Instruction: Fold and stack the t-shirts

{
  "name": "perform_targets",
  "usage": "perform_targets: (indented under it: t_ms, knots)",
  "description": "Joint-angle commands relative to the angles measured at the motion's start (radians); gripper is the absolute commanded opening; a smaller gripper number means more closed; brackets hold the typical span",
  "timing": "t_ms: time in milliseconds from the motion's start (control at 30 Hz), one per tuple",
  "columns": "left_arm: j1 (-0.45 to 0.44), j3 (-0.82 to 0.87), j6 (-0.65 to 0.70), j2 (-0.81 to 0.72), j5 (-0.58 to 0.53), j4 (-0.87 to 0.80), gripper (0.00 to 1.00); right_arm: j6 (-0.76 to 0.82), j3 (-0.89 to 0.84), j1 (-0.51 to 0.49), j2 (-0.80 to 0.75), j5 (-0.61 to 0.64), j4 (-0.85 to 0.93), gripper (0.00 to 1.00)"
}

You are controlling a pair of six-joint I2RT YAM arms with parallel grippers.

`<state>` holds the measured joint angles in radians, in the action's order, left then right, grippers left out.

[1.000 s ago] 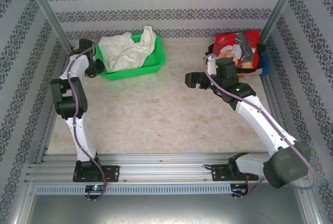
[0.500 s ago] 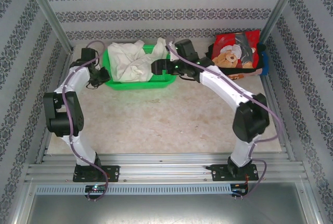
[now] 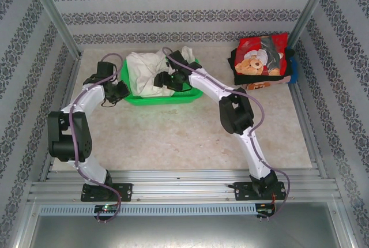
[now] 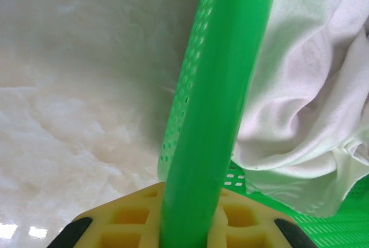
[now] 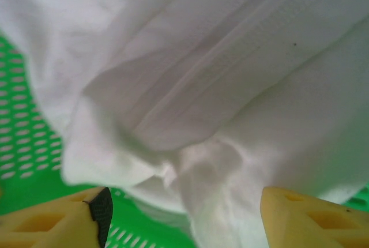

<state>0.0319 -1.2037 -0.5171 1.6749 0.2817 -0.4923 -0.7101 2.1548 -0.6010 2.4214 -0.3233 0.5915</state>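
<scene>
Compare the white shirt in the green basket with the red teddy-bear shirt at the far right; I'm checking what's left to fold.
The white shirt is crumpled; the red teddy-bear shirt lies folded flat. The white shirt is plain, the red teddy-bear shirt printed. The white shirt sits in the green basket; the red teddy-bear shirt tops a folded pile. Both are cloth.

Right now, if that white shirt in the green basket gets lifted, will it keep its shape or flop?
Probably flop: the white shirt lies crumpled in soft folds. Likely light for its size, since the cloth looks thin and bunches loosely inside the basket.
</scene>
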Motion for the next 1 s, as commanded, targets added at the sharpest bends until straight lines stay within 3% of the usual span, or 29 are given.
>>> perform_targets:
  t_ms: [0,167,300,367,600,767,967]
  knots:
    - [-0.009,0.016,-0.021,-0.051,0.012,0.063,0.00,-0.049,0.107,-0.013,0.056,0.077,0.039,0.66]
    - [-0.007,0.104,-0.069,-0.100,0.044,0.133,0.00,-0.024,0.388,-0.014,0.206,0.156,0.175,0.50]
    - [-0.007,0.146,-0.101,-0.127,0.053,0.168,0.00,-0.038,0.472,-0.001,0.242,0.156,0.162,0.12]
    - [-0.005,0.155,-0.113,-0.138,0.060,0.181,0.00,-0.028,0.473,0.004,0.219,0.133,0.128,0.00]
    - [0.034,0.193,-0.191,-0.161,0.016,0.206,0.00,0.076,0.448,0.029,-0.089,0.112,0.028,0.00]
    - [0.090,0.215,-0.288,-0.158,-0.032,0.214,0.00,0.012,0.446,0.110,-0.294,-0.044,0.006,0.00]
    - [0.182,0.258,-0.515,-0.154,-0.071,0.329,0.00,-0.048,0.439,0.209,-0.518,-0.171,-0.034,0.00]
